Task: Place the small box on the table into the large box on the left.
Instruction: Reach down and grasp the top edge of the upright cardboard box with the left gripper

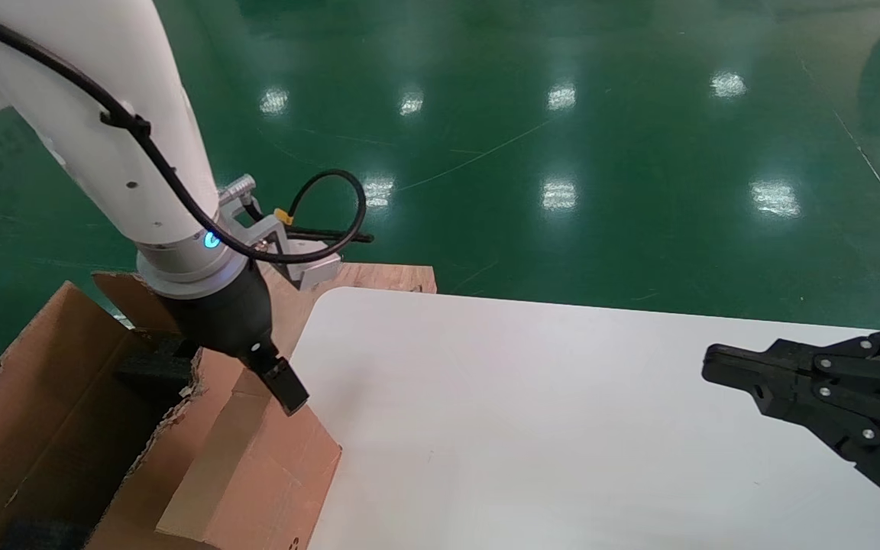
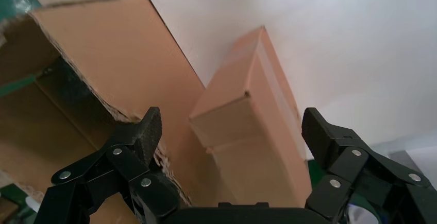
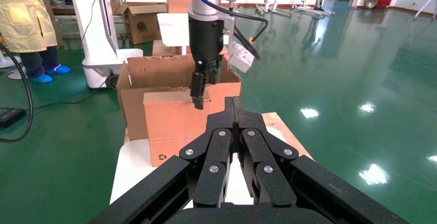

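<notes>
Two black fingers of the left gripper (image 2: 232, 131) stand spread wide, pinching nothing, with the small box (image 2: 252, 126) directly below the gap between them. That plain brown carton stands on the white table (image 1: 532, 397), pressed up against the outer wall of the large box (image 1: 50, 412), which lies just to the gripper's outer side. From the head view the left arm hangs almost straight down over the seam where the two cartons meet, a posture that looks chosen so the jaws can drop over the smaller carton's narrow width. Beyond the fingers, the big carton's ragged torn flap edge (image 2: 129, 116) and the dark foam (image 1: 153, 359) lining its interior are plain to see, its mouth open upward to receive the load. A bare wooden board (image 1: 379, 276) shows past the gripper, behind the table's rounded corner. Well apart across the tabletop, the right gripper (image 1: 723, 367) hovers parked low over the table, its fingers pressed together, seemingly kept clear of the work. Judged from this layout, the grasp has not yet been made, and the carton's closeness to the big box's wall could crowd the finger on that side.
</notes>
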